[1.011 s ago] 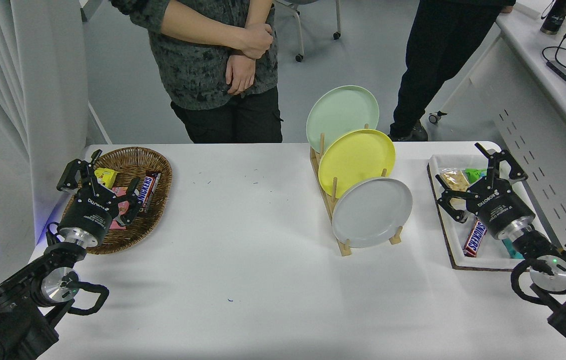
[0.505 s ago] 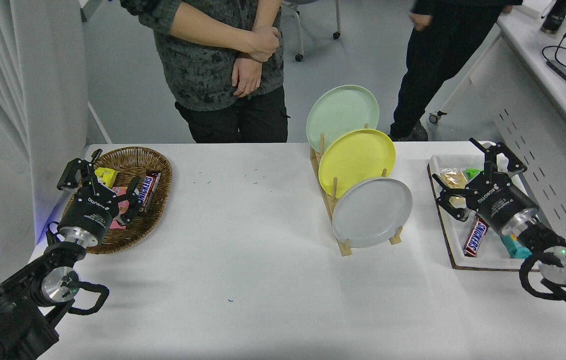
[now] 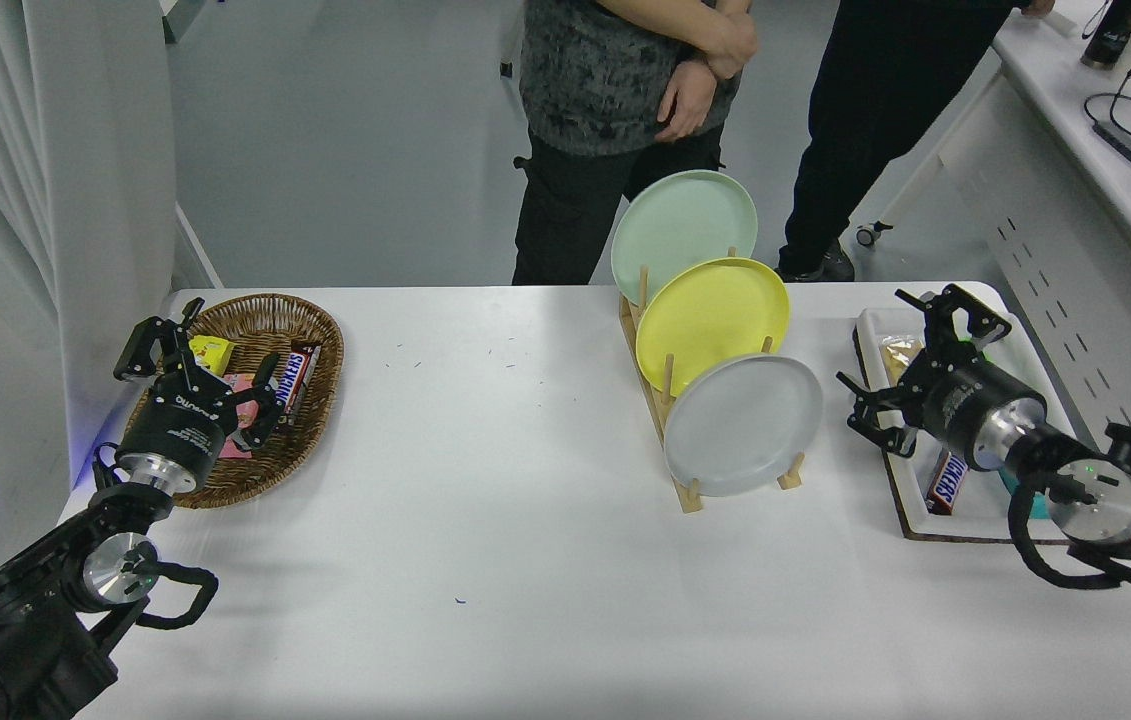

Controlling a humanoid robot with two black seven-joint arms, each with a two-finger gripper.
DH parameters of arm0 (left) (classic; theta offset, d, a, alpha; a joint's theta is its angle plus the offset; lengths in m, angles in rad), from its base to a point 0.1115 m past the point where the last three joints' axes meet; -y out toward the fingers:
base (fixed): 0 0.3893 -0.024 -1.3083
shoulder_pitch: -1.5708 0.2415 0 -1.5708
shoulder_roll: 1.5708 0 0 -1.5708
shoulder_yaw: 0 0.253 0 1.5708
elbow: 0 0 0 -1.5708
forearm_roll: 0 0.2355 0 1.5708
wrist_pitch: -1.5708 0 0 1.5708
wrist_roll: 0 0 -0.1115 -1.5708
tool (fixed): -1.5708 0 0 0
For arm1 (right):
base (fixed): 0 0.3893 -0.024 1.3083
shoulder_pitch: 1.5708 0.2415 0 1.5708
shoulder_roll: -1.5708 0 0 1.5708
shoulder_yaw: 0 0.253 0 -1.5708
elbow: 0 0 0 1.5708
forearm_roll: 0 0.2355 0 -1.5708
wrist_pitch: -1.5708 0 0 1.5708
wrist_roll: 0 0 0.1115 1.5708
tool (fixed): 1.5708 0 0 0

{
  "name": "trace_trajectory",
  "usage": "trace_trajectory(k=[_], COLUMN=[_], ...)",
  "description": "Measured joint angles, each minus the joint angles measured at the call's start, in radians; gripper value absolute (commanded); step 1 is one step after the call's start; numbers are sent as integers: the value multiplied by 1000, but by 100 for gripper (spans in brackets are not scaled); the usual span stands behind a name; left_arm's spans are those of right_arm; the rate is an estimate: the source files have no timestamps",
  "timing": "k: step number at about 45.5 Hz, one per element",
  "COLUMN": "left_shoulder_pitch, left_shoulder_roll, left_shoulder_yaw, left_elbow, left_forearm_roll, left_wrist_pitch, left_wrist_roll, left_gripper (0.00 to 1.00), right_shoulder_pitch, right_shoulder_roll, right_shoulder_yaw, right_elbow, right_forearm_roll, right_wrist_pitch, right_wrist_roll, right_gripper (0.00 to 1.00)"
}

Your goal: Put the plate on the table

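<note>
Three plates: they stand on edge in a wooden rack [image 3: 670, 420] right of the middle of the frame.
Grey plate [image 3: 743, 425]: it is the front one, lowest in the picture, leaning in the rack and not yet flat on the table [image 3: 485, 540].
Yellow plate [image 3: 712, 322]: it stands just behind the grey one.
Green plate [image 3: 683, 232]: it is the back one, highest in the picture.
My right gripper [image 3: 905, 365]: it is at the right of the frame, over the left edge of the white tray [image 3: 965, 525]. Its jaws are spread wide and hold nothing. It is near the grey plate's right rim but not touching it.
My left gripper [image 3: 197, 362]: it is parked at the lower left, over the brown basket [image 3: 255, 480]. Its jaws are open and hold nothing.
Tray: a candy bar [image 3: 945, 482] lies in it.
People: two stand at the top of the frame, behind the table.
</note>
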Motion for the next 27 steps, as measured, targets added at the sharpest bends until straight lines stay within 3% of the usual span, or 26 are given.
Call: trace_trajectory(k=[27], left_shoulder_pitch=[0], left_shoulder_roll=[0], left_shoulder_yaw=[0], left_elbow=[0], left_forearm_roll=[0], left_wrist_pitch=[0], left_wrist_roll=[0], left_gripper=[98], right_shoulder_pitch=[98], right_shoulder_roll=[122], right_shoulder_yaw=[-78], right_elbow=[19], right_forearm_roll=[20], right_wrist_pitch=[-214], right_wrist_roll=[-5], right_gripper=[99])
